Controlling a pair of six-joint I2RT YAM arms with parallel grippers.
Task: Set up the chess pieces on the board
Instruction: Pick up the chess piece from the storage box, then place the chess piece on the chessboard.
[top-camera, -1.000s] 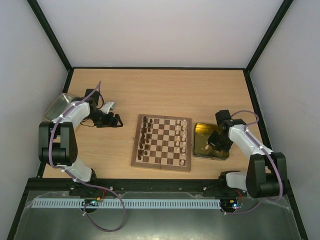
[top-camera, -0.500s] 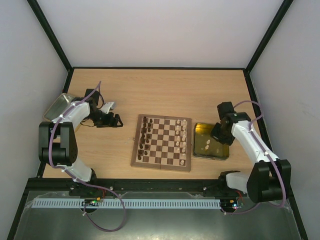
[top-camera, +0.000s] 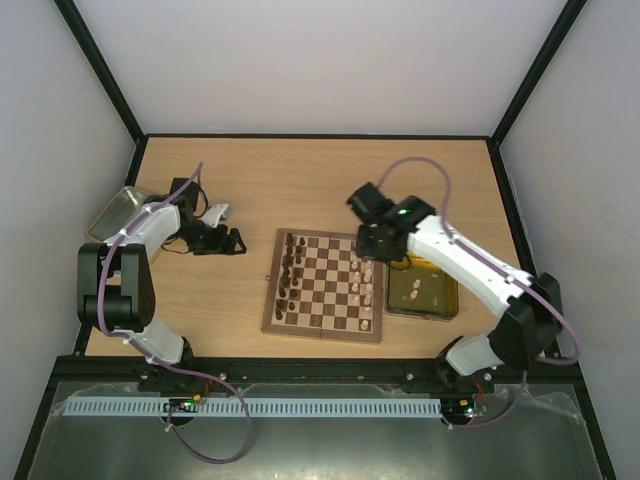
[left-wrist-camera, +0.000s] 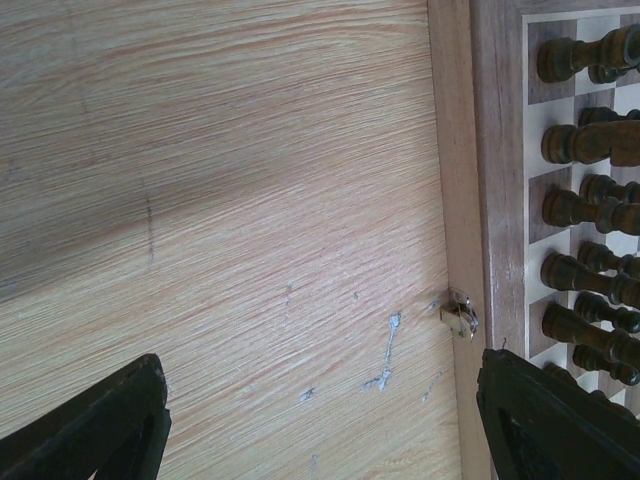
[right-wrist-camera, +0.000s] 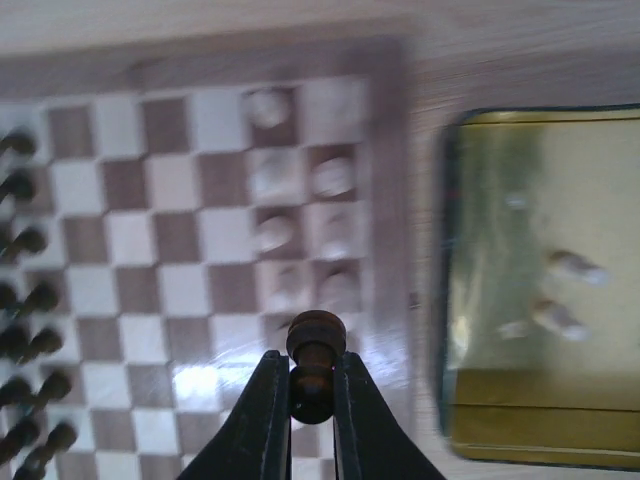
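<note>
Yellowish tray (top-camera: 447, 298) and grey metal tray (top-camera: 112, 212) rest on wooden table (top-camera: 300, 175).

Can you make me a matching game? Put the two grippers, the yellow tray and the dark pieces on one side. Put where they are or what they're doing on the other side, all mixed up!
Column one:
1. left gripper
2. right gripper
3. yellow tray
4. dark pieces

Column two:
a. lined up along the left side of the board
b. open, above the table
c. shut on a dark piece
d. beside the board, with a few pale pieces inside

Pairs: 1-b, 2-c, 3-d, 4-a
</note>
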